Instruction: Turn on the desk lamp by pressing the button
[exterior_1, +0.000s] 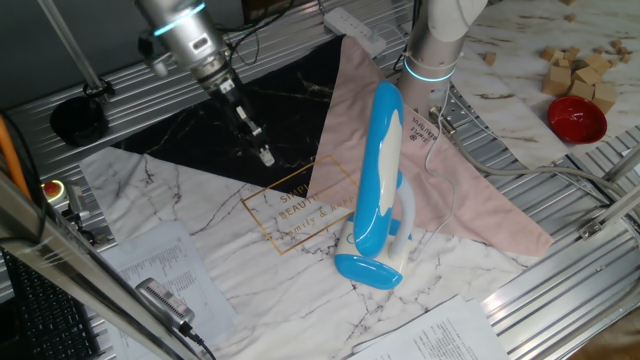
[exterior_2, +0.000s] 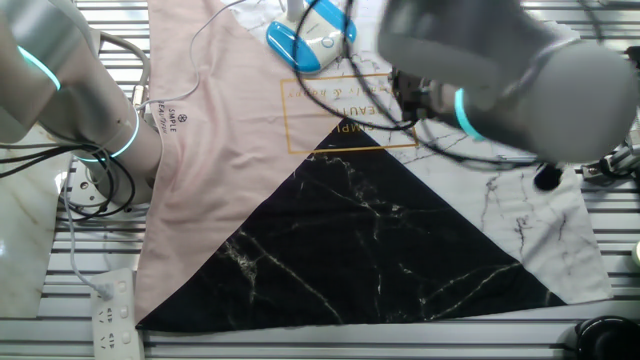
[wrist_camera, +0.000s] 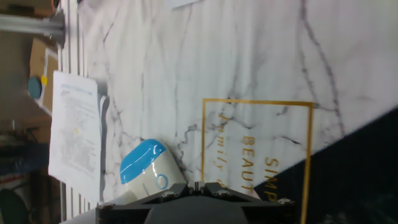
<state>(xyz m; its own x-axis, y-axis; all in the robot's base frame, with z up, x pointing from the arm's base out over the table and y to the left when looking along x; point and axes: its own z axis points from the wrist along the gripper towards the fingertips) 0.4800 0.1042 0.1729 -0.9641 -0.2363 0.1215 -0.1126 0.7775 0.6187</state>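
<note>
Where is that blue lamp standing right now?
In one fixed view the desk lamp stands upright near the table's middle, its base on the white marble mat beside the pink cloth, right of the gold-framed lettering.

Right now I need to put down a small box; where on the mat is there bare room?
The black marble triangle lies bare between the pink cloth and the white marble, though the pincer hovers above it. Around the desk lamp, its base and cord crowd the white marble.
</note>
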